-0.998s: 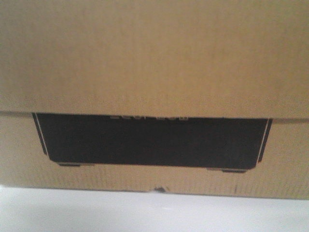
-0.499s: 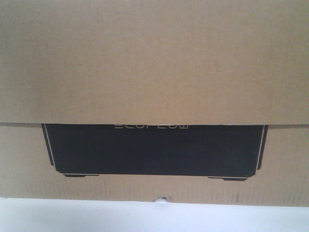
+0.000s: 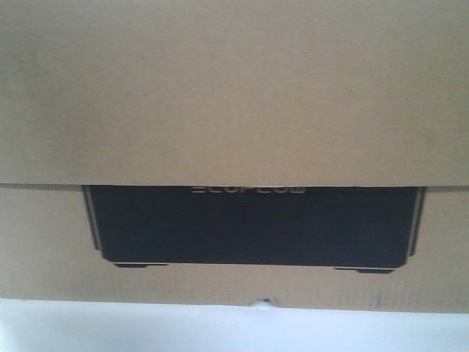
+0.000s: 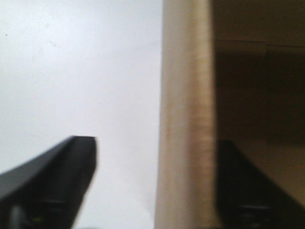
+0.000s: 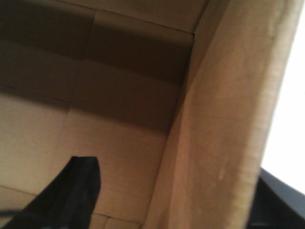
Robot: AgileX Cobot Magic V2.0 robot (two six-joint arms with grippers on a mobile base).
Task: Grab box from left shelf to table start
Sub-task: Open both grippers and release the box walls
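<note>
- Box fills front view, bottom edge at the white table.
- Left gripper straddles a box wall; right gripper likewise.
- Pad contact unclear, blurred.

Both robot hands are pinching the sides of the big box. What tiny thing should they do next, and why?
Probably ease the ECOFLOW cardboard box straight down, then let go. The front view shows its bottom edge right at the white table, though contact can't be confirmed. The left gripper and right gripper each have jaws straddling a box wall, so opening before it rests could drop it.
</note>
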